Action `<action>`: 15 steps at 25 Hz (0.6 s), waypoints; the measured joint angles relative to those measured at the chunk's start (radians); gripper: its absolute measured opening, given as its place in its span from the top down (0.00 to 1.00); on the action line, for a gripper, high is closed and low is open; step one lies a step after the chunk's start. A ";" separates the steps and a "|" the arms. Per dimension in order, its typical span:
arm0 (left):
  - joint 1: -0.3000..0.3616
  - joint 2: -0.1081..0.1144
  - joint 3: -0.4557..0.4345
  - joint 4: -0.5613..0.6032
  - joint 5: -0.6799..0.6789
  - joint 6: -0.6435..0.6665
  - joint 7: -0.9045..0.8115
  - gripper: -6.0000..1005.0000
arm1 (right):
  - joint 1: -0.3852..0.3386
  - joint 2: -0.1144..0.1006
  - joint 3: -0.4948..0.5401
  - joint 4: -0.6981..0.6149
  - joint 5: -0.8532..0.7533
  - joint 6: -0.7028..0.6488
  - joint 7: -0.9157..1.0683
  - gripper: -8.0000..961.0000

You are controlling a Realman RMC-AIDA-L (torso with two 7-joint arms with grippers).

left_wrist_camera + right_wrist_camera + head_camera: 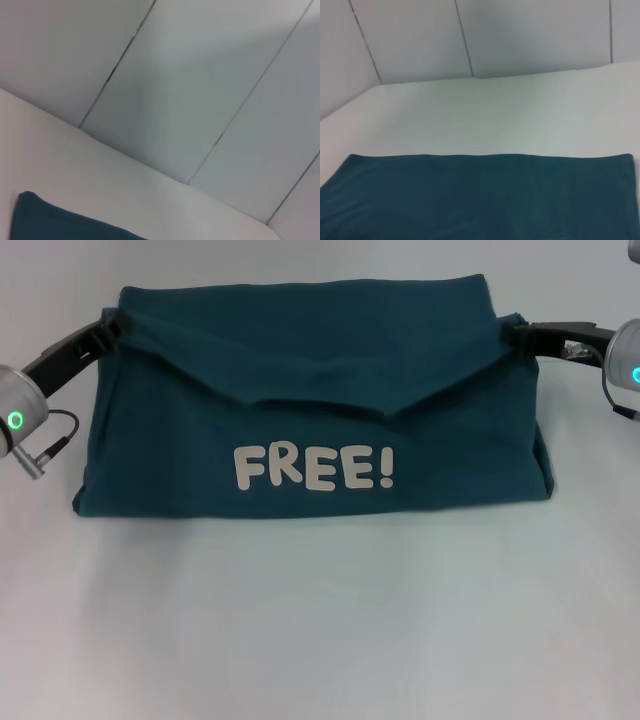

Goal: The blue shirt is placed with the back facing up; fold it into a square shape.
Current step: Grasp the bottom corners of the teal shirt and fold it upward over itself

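Between both jaws: blue shirt [315, 400].

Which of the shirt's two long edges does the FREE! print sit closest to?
The near edge of the blue shirt; the FREE! lettering lies below the folded-over flaps.

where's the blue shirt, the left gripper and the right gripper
blue shirt [310, 360], head view, plain upper panel
left gripper [112, 328], head view, black tip at the shirt's edge
right gripper [512, 333], head view, black tip at the shirt's edge
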 joint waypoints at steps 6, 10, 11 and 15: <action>-0.010 0.002 0.004 -0.025 -0.015 -0.030 0.036 0.96 | 0.005 0.002 -0.002 0.027 0.024 0.042 -0.043 0.93; -0.019 -0.001 0.014 -0.042 -0.019 -0.055 0.067 0.96 | 0.003 0.002 -0.002 0.073 0.086 0.079 -0.111 0.92; -0.022 -0.001 0.014 -0.047 -0.020 -0.060 0.074 0.96 | 0.003 0.002 -0.002 0.073 0.086 0.079 -0.111 0.91; -0.031 -0.002 0.014 -0.057 -0.021 -0.068 0.090 0.96 | -0.002 0.002 -0.002 0.095 0.113 0.093 -0.145 0.90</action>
